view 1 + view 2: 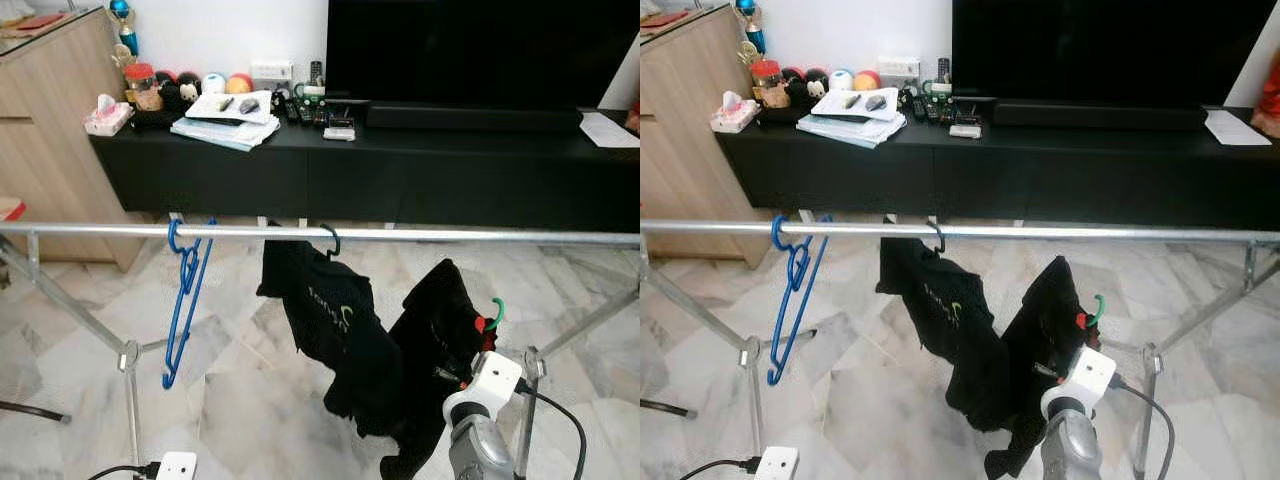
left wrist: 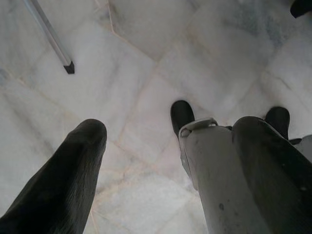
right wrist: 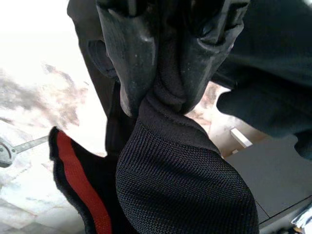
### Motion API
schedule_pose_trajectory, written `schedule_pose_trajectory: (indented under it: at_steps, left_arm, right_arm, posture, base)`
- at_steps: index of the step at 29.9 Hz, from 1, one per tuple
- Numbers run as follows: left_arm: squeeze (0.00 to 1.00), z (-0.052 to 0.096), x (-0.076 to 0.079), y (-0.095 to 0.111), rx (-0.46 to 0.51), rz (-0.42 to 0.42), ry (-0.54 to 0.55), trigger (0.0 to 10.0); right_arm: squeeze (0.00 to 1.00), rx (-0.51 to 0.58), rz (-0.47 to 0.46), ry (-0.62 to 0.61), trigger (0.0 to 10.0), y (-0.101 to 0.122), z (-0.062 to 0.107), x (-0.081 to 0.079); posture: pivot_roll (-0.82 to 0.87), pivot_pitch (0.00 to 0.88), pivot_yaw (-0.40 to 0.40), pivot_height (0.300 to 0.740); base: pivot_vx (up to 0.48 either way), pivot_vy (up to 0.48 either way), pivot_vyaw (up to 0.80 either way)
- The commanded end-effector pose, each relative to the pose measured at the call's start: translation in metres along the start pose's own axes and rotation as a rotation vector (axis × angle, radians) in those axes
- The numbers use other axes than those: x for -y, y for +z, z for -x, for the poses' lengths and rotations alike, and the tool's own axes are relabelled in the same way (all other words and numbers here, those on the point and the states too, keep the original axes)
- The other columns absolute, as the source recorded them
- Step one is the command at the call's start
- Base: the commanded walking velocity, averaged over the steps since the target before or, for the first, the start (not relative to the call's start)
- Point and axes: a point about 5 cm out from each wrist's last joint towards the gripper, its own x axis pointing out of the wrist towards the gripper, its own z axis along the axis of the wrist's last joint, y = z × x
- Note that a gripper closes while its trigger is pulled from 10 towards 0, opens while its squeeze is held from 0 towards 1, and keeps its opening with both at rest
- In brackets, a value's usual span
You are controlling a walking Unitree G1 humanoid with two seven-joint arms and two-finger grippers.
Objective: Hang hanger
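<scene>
Head views: the right end effector (image 1: 468, 372) is raised below the steel rail (image 1: 450, 236), pressed into a black garment (image 1: 440, 330) that is carried on a hanger with a green hook (image 1: 496, 312). The hook sits just above the end effector and under the rail, not yet over it. On the rail, up and to the left of the end effector, a second black T-shirt (image 1: 320, 310) hangs from a dark hook; farther left a bare blue hanger (image 1: 186, 300) dangles. The rail is a thin, smooth, round metal tube on crossed legs. Beyond it stands a black TV counter (image 1: 400, 165) with clutter on it.

Left wrist view: the left end effector (image 2: 161, 165) is spread wide, nothing between its fingers; pale marble floor (image 2: 146, 73) lies beyond.

Right wrist view: both black fingers are pinched on a bunched fold of knit fabric (image 3: 175, 161), ribbed, with a red trim stripe (image 3: 80, 185) alongside.

Handling judgement: load is light, but the cloth is limp and can slide or stretch in the pinch, so the hook will swing. The stiff hanger neck under the hook is judged a firmer hold than fabric. The smooth rail should let the hook drop on easily.
</scene>
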Motion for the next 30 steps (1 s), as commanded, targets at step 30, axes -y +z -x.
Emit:
schedule_pose_trajectory:
  at_steps: [30]
  left_arm:
    - [0.00, 0.001, 0.001, -0.005, -0.022, 0.015, -0.002, 10.0]
  right_arm:
    - [0.00, 0.041, 0.050, 0.010, 10.0, 0.019, -0.008, -0.004]
  posture:
    - [-0.04, 0.099, 0.007, 0.740]
  base:
    - [-0.300, 0.000, 0.00]
